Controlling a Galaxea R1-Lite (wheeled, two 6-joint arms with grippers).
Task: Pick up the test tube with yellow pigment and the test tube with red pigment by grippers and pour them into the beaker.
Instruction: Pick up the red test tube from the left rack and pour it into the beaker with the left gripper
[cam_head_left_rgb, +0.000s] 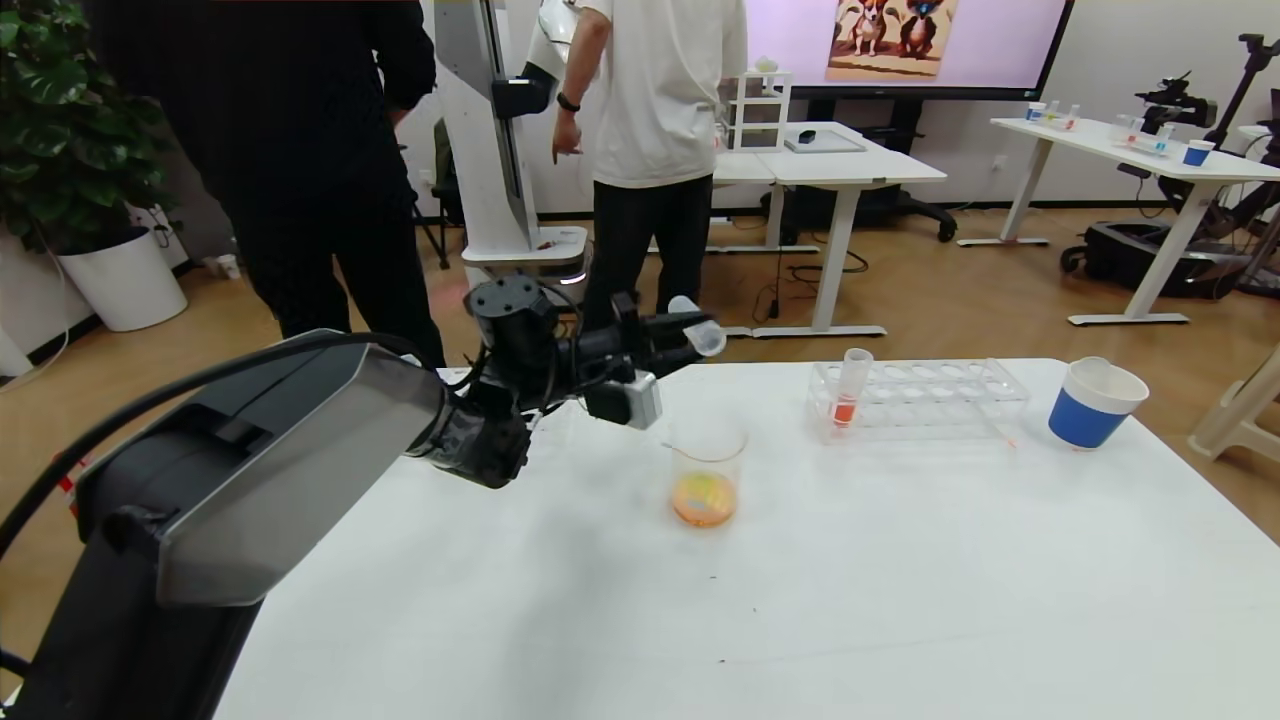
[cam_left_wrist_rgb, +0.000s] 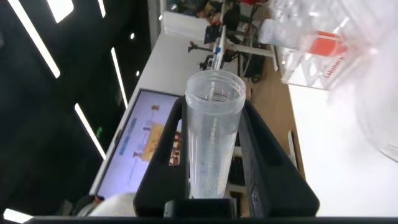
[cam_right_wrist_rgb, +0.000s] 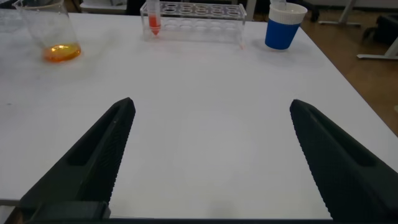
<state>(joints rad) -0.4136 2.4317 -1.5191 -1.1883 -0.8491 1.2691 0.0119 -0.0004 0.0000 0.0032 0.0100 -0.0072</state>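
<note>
My left gripper (cam_head_left_rgb: 672, 335) is shut on a clear test tube (cam_head_left_rgb: 708, 338) that lies nearly level, its mouth above and behind the beaker (cam_head_left_rgb: 707, 470). In the left wrist view the tube (cam_left_wrist_rgb: 211, 149) sits between the black fingers (cam_left_wrist_rgb: 165, 155) and looks empty. The beaker stands on the white table (cam_head_left_rgb: 800, 600) with orange liquid at its bottom. One tube with orange-red liquid (cam_head_left_rgb: 847, 392) stands in the clear rack (cam_head_left_rgb: 930, 400). No tube with yellow liquid shows. My right gripper (cam_right_wrist_rgb: 212, 104) is open and empty above the table's near side, out of the head view.
A blue-and-white paper cup (cam_head_left_rgb: 1095, 402) stands right of the rack. Two people (cam_head_left_rgb: 650, 150) stand behind the table's far left edge. My left arm housing (cam_head_left_rgb: 280, 460) fills the near left. The right wrist view shows the beaker (cam_right_wrist_rgb: 46, 34), rack (cam_right_wrist_rgb: 193, 12) and cup (cam_right_wrist_rgb: 283, 25).
</note>
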